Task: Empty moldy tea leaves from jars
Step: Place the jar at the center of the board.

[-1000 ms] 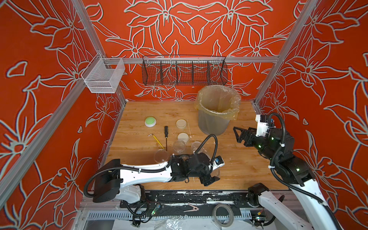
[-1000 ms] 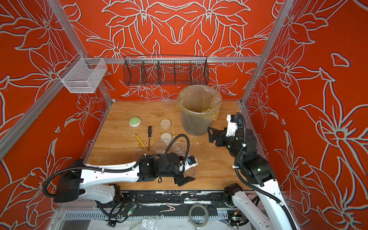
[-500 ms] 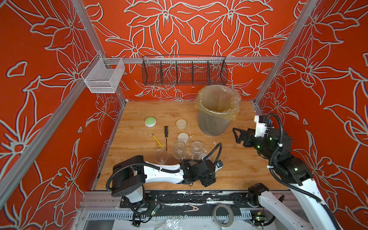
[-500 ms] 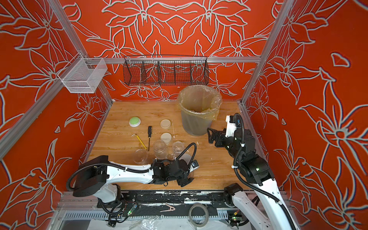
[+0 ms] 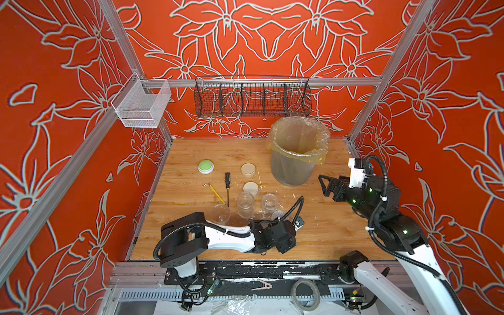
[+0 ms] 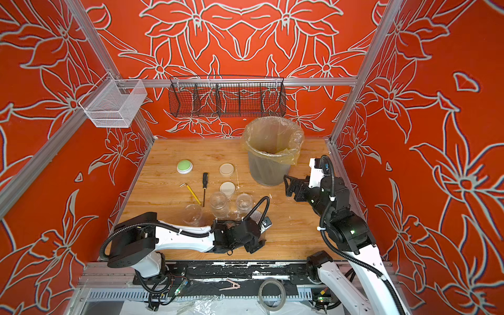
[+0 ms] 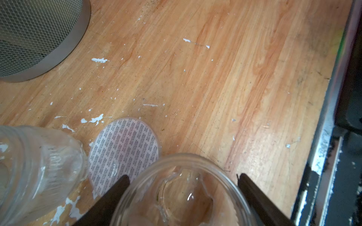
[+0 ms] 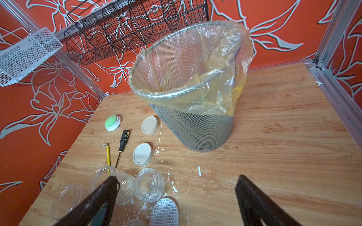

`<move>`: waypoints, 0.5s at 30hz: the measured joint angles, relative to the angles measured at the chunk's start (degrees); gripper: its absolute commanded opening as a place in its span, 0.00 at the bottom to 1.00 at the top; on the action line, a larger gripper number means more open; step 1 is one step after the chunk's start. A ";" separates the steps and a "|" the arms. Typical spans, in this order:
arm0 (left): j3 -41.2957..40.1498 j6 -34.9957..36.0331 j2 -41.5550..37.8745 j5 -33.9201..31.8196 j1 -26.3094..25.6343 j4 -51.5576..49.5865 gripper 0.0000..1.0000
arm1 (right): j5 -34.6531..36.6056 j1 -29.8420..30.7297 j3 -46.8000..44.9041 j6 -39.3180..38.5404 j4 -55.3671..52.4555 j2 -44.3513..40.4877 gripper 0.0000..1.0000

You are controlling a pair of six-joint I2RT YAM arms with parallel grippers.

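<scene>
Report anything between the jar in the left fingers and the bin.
The dotted lid lies flat right beyond the held jar, and a short open jar stands past it, roughly toward the bin. Both are low; lifting over them should clear.

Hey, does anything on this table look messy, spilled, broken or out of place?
Yes: white flecks are scattered over the wooden tabletop around the open clear glass jars; they look like chipped paint, not tea. The yellowish plastic liner of the grey mesh bin hangs lopsided, bunched down one side. Nothing looks broken.
</scene>
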 measured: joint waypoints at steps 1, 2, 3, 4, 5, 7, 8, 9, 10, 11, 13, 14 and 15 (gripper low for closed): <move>-0.07 -0.24 0.00 -0.22 0.00 0.07 0.35 | -0.02 0.00 0.00 0.00 0.00 0.00 0.96; -0.13 -0.44 0.00 -0.42 0.00 0.17 0.37 | -0.02 0.00 -0.02 0.02 0.00 0.00 0.96; -0.17 -0.57 -0.02 -0.48 0.02 0.24 0.40 | -0.02 0.00 0.00 0.02 0.00 0.00 0.96; -0.22 -0.63 -0.04 -0.59 0.00 0.26 0.41 | -0.02 0.00 -0.02 0.02 0.00 0.00 0.96; -0.26 -0.79 -0.09 -0.70 0.00 0.28 0.42 | -0.02 0.00 -0.02 0.02 0.00 0.00 0.96; -0.26 -0.87 -0.11 -0.96 0.00 0.24 0.47 | -0.02 0.00 -0.02 0.04 0.00 0.00 0.96; -0.26 -1.01 -0.11 -1.09 0.00 0.24 0.49 | -0.02 0.00 -0.02 0.09 0.00 0.00 0.96; -0.28 -1.03 -0.11 -1.18 0.00 0.24 0.51 | -0.02 0.00 -0.02 0.11 0.00 0.00 0.96; -0.35 -1.05 -0.17 -1.29 0.00 0.26 0.54 | -0.02 0.00 -0.02 0.15 0.00 0.00 0.96; -0.55 -1.05 -0.33 -1.40 0.00 0.28 0.57 | -0.02 0.00 -0.02 0.20 0.00 0.00 0.96; -1.11 -1.07 -0.76 -1.49 0.00 0.50 0.66 | -0.02 0.00 -0.02 0.24 0.00 0.00 0.96; -1.36 -1.05 -0.98 -1.51 0.02 0.55 0.68 | -0.02 0.00 -0.02 0.24 0.02 0.02 0.96; -1.51 -1.05 -1.11 -1.51 0.02 0.55 0.70 | -0.02 0.00 -0.02 0.24 0.02 0.02 0.96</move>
